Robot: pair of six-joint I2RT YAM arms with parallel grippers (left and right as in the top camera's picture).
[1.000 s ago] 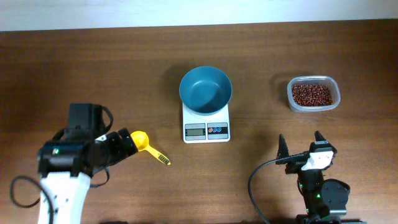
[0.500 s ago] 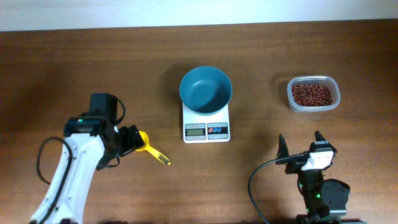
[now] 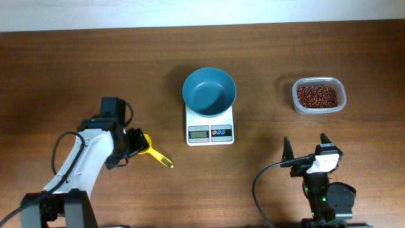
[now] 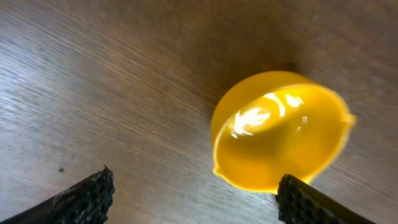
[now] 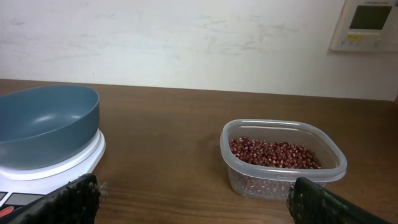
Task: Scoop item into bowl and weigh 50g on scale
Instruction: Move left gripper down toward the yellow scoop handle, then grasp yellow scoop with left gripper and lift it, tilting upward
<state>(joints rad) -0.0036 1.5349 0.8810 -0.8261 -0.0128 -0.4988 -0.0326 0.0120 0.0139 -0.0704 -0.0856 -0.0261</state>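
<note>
1 brown wooden table (image 3: pixel 253 183) carries everything. 2 arms work at it. The left arm (image 3: pixel 88 152), white with black joints, reaches in from the near left corner. The right arm (image 3: pixel 326 190) sits at the near right edge, well apart from all the objects.

The left gripper (image 3: pixel 134 144) is down at the table with its 2 fingers spread. In the left wrist view they stand wide apart at the bottom corners, and nothing is clamped between them. The right gripper (image 3: pixel 305 149) has its 2 fingers splayed wide and holds nothing.

There is 1 round teal-blue bowl (image 3: pixel 209 92). It sits on the platform of the scale (image 3: pixel 209 132) and its inside looks bare. The 1 white square scale stands at the table's middle. Its grey display and its 2 buttons, 1 red and 1 blue, face the near edge. I cannot read the display.

1 clear plastic tub (image 3: pixel 293 96) stands to the right of the scale, well apart from it, with its lid off.

1 yellow scoop (image 3: pixel 159 156) lies on the wood to the left of the scale. Its cup sits right at the left gripper's fingertips and its handle points away to the near right. The cup is empty.

The beans (image 3: pixel 318 96), small, dark reddish-brown and too many to count, all lie in the tub as 1 deep loose bed.
</note>
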